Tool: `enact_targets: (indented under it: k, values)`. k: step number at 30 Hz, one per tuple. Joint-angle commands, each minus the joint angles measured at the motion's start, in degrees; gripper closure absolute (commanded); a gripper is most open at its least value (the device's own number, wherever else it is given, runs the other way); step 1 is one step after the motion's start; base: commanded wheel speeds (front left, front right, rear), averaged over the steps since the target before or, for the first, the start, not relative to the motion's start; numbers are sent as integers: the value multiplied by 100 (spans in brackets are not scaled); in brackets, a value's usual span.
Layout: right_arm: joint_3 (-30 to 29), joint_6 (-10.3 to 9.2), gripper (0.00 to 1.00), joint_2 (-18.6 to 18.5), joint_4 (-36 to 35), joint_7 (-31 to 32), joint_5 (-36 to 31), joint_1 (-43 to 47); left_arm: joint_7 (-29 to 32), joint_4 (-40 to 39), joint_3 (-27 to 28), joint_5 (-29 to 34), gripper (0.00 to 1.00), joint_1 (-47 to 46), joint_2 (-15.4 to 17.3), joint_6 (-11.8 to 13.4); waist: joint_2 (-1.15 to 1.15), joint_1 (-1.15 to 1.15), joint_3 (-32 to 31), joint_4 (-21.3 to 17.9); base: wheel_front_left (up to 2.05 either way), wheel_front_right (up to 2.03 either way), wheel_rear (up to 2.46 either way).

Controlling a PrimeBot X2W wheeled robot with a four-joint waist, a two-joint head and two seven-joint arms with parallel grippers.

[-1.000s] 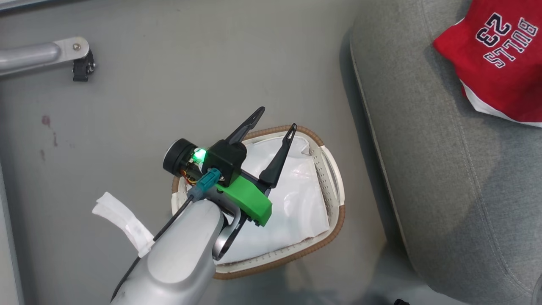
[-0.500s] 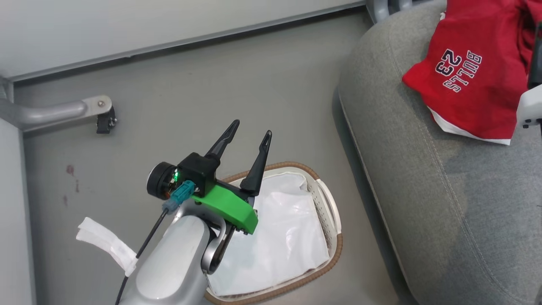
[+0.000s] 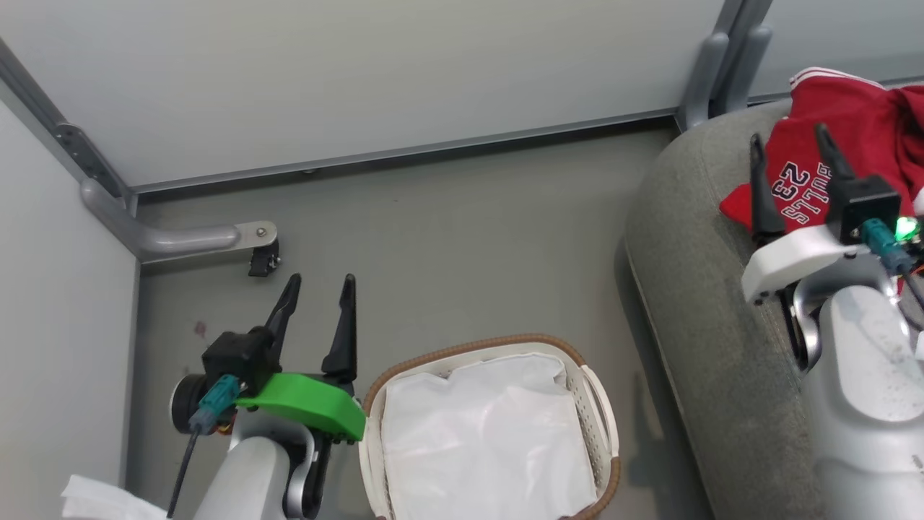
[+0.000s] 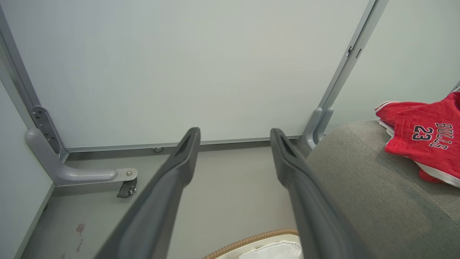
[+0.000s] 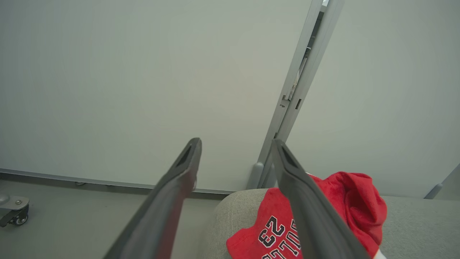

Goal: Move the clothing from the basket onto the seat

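Note:
The red clothing (image 3: 870, 137), printed "BULLS 23", lies bunched on the grey couch (image 3: 693, 310) at the right. It also shows in the left wrist view as the clothing (image 4: 420, 133) on the couch (image 4: 359, 187). The oval white basket (image 3: 462, 349) stands on the floor holding a plain white sheet (image 3: 484, 440). My left gripper (image 3: 321, 282) is open and empty, just left of the basket. My right gripper (image 3: 787, 137) is open over the couch, its fingers in front of the clothing (image 5: 355, 201). Both wrist views show the left gripper (image 4: 234, 133) and right gripper (image 5: 236, 144) empty.
Pale wall panels with a grey metal post (image 3: 722, 65) close off the far side. A bracket foot with a caster (image 3: 263, 258) sits on the grey floor at the left. A white scrap (image 3: 94, 498) lies by my left forearm.
The head camera has swung up and back, bringing the wall into view. My left gripper has come off the basket to its left side. My right gripper has entered over the couch.

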Motion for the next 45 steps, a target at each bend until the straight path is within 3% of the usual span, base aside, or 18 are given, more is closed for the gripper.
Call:
enact_targets:
  k: [1,8,19,39,40,45]
  values:
    - [57,-8,0,40,-24,-26,102,211,-4,-53,139,48,0,173,32,30,0,0,-253,241,0,0,0]
    - [372,-8,0,240,-238,-26,444,1130,-4,-173,813,192,0,825,18,-37,0,0,-486,384,0,0,0]
    - [977,-8,0,249,-855,-27,1511,2432,-4,-283,1044,170,0,1459,-36,-148,0,0,-686,487,0,0,0]
    - [1051,-8,0,250,-901,-27,1677,2760,-4,-324,942,-4,0,1654,-45,-194,0,0,-812,509,0,0,0]
    - [1051,0,100,274,-906,0,1668,2695,0,-309,930,3,100,1564,-49,-177,0,0,-812,509,0,0,0]
    - [992,0,100,305,-742,105,1900,2719,62,-184,943,-215,100,1556,-54,-179,0,0,-811,503,0,0,0]
